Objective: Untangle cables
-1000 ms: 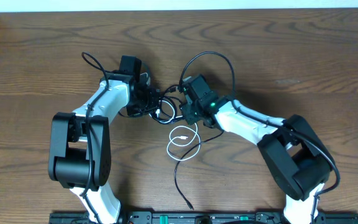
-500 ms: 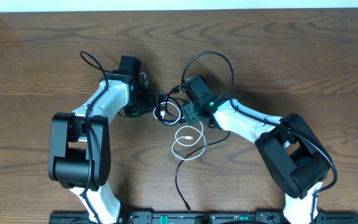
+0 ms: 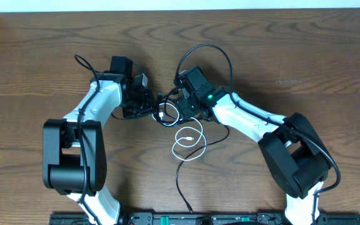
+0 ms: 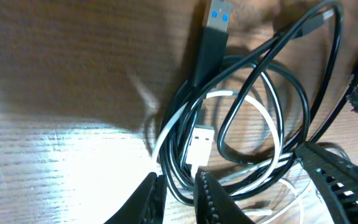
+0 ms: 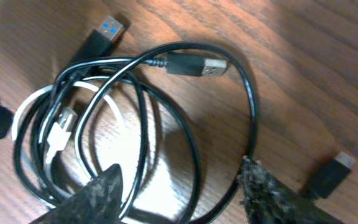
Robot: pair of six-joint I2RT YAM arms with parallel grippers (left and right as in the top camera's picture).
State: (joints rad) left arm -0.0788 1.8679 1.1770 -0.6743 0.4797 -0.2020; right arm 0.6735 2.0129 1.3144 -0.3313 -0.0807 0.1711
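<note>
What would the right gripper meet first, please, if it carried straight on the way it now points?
Probably the black cable: its loops lie on the table between the open fingers of the right gripper, though depth is unclear.

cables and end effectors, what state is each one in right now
black cable, coiled in loops, tangled with the white cable
white cable, looped, intertwined with the black coils
left end effector, nearly closed around black strands, grip unclear
right end effector, open, straddling the coils
</note>
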